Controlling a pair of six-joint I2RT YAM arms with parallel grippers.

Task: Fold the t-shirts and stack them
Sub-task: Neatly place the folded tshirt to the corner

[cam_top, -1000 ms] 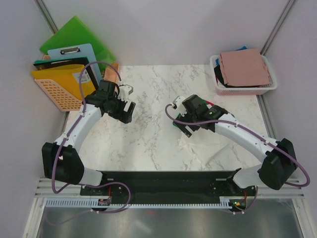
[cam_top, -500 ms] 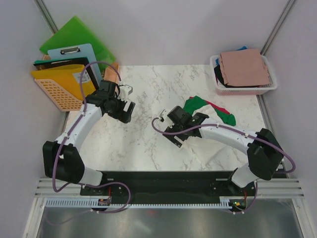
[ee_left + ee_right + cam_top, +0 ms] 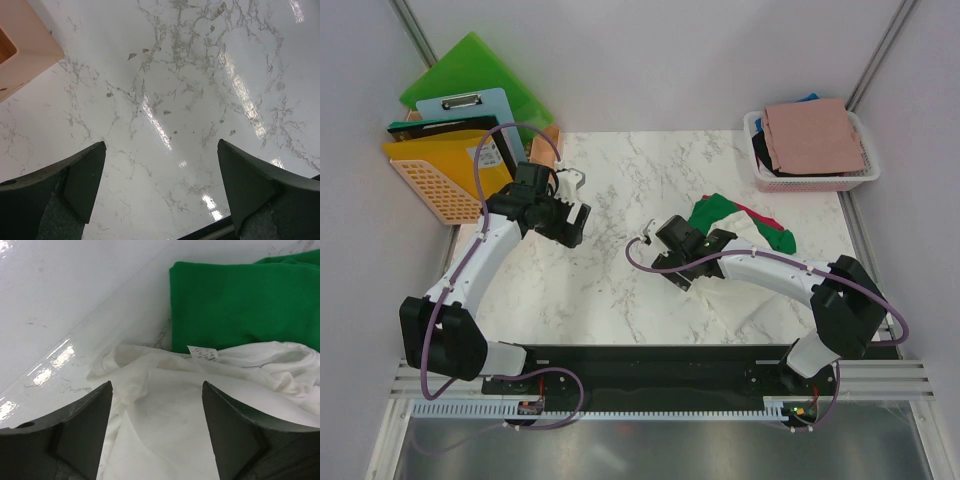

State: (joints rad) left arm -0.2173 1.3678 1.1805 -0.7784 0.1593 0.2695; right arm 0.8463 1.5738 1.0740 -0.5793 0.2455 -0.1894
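Shifted slightly leftward, left end effector (image 3: 160,145) and right end effector (image 3: 156,385) gape empty; pink t-shirt (image 3: 815,135) tops basket (image 3: 815,184).

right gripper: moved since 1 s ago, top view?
Yes. The right gripper shifted left, away from the basket, and no longer covers the green t-shirt.

Lab test booth: plain partition wall (image 3: 650,60), aluminium frame post (image 3: 414,31), marble-look table (image 3: 610,290)
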